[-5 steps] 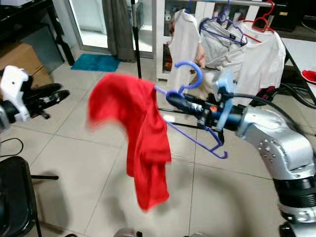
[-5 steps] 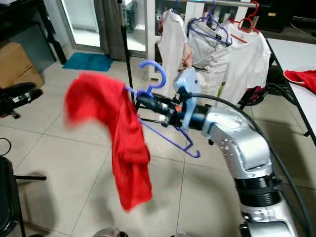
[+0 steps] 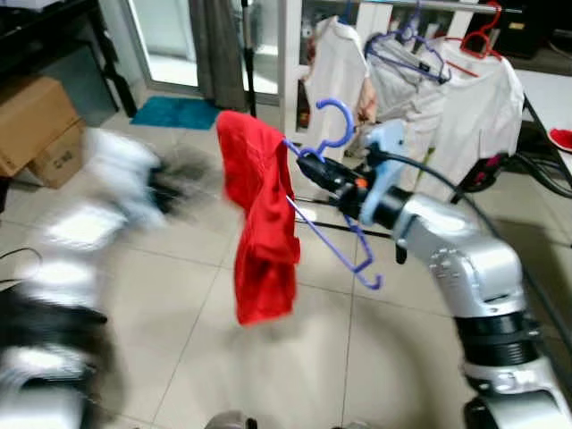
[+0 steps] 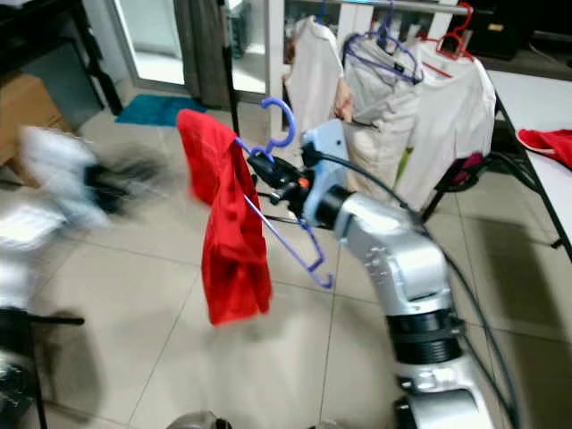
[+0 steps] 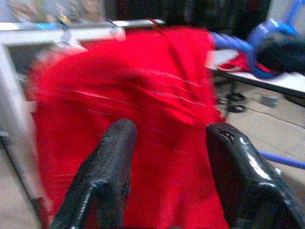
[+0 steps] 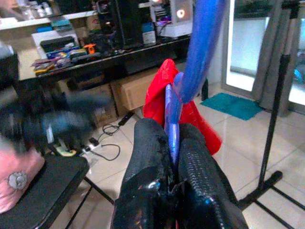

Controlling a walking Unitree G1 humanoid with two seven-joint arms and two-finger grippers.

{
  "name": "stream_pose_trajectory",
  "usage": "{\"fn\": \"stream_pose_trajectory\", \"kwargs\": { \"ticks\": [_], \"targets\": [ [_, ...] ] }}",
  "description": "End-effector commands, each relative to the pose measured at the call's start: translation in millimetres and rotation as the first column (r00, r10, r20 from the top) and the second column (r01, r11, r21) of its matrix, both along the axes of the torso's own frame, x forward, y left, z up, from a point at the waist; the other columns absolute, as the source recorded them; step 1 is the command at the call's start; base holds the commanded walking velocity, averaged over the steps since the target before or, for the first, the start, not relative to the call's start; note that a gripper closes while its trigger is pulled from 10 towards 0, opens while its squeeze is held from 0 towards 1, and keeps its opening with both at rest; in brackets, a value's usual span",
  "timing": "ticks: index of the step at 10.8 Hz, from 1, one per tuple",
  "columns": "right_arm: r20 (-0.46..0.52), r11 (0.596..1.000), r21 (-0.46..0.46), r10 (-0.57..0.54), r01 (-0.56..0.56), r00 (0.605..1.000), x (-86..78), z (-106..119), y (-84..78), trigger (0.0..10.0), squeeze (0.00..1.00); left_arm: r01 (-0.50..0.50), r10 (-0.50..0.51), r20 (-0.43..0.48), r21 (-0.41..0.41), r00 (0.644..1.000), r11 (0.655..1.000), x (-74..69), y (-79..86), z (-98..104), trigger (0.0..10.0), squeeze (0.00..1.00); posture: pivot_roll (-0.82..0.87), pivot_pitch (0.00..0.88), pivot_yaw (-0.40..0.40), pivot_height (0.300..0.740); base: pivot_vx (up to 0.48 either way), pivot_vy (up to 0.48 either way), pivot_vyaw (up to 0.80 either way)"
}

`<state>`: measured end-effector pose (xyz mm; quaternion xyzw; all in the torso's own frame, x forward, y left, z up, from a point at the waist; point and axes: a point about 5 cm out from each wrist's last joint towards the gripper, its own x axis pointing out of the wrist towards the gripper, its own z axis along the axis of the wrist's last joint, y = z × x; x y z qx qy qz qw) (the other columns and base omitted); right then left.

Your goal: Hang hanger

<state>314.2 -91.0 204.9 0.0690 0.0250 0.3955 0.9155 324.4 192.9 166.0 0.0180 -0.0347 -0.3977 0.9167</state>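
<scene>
At centre, right hand (image 3: 308, 166) clamped on blue hanger (image 3: 332, 210) neck; red garment (image 3: 261, 228) draped at its 9 o'clock end. Clothes rail (image 3: 420, 5): 1 o'clock beyond. Left hand (image 5: 167, 167) fingers parted, facing garment.

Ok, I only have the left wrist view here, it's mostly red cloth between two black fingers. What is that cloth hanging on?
Observer: The red garment is draped over one end of a blue hanger.
Operator: Who's holding the hanger?
Observer: The right gripper is shut on it just below the hook.
Operator: Any rail nearby to hang it on?
Observer: Yes, behind it a rack carries white shirts on hangers.
Operator: And my left gripper?
Observer: The left gripper is open, facing the garment; in the head views it is a blur.
</scene>
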Motion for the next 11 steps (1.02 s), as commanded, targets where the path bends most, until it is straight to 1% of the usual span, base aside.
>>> {"fn": "stream_pose_trajectory", "kwargs": {
  "ticks": [1,2,3,5,6,7,8,9,10,11],
  "targets": [
    [0.023,0.999,0.023,-0.025,0.024,0.999,2.1,7,1.4,10.0,0.0,-0.009,0.008,0.006,0.042,1.0,0.999,-0.6,-13.6,-3,10.0,0.0,-0.04,0.026,0.028,0.74,0.0,0.0,0.0],
    [0.016,0.998,0.053,-0.033,0.032,0.999,2.2,7,5.6,10.0,0.0,-0.059,0.057,0.033,0.061,0.998,0.996,1.0,-28.1,-7,10.0,0.0,-0.04,0.025,0.027,0.74,0.0,0.0,0.0],
    [0.016,0.997,0.078,-0.026,0.025,1.0,1.1,9,10.0,10.0,0.0,-0.142,0.132,0.112,0.089,0.985,0.986,1.7,-36.4,-4,10.0,0.0,-0.04,0.023,0.031,0.74,0.0,0.0,0.0],
    [0.024,0.996,0.086,-0.007,0.005,1.0,-1.0,10,14.2,10.0,0.0,-0.178,0.17,0.109,0.069,0.979,0.982,-0.2,-45.7,-6,10.0,0.0,-0.05,0.025,0.029,0.74,0.0,0.0,0.0],
    [0.024,0.996,0.09,0.0,-0.002,1.0,-2.1,10,16.2,10.0,0.0,-0.247,0.239,0.11,0.062,0.965,0.967,1.6,-46.8,-8,10.0,0.0,-0.04,0.025,0.031,0.74,0.0,0.0,0.0],
    [0.024,0.996,0.091,0.003,-0.005,1.0,-2.2,11,17.4,10.0,0.0,-0.287,0.279,0.115,0.056,0.953,0.956,3.0,-47.4,-8,10.0,0.0,-0.04,0.025,0.033,0.74,0.0,0.0,0.0],
    [0.028,0.996,0.091,0.007,-0.009,1.0,-1.8,11,17.6,10.0,0.0,-0.301,0.297,0.093,0.032,0.95,0.953,3.4,-50.5,-10,6.2,0.0,-0.04,0.025,0.031,0.74,0.0,0.0,0.0],
    [0.028,0.996,0.093,0.011,-0.014,1.0,-2.1,11,17.9,10.0,0.0,-0.307,0.305,0.077,0.013,0.949,0.952,3.2,-51.9,-9,1.7,0.0,-0.04,0.03,0.028,0.74,0.0,0.0,0.0],
    [0.027,0.995,0.093,0.022,-0.024,0.999,-3.1,11,19.3,10.0,0.0,-0.321,0.32,0.067,0.005,0.945,0.947,3.3,-51.7,-10,0.0,0.0,-0.04,0.031,0.028,0.74,0.0,0.0,0.0],
    [0.027,0.995,0.093,0.03,-0.032,0.999,-3.7,11,20.5,10.0,0.0,-0.327,0.326,0.059,0.005,0.944,0.945,3.9,-51.5,-11,0.0,0.0,-0.04,0.032,0.027,0.74,0.0,0.0,0.0]
  ]
}}
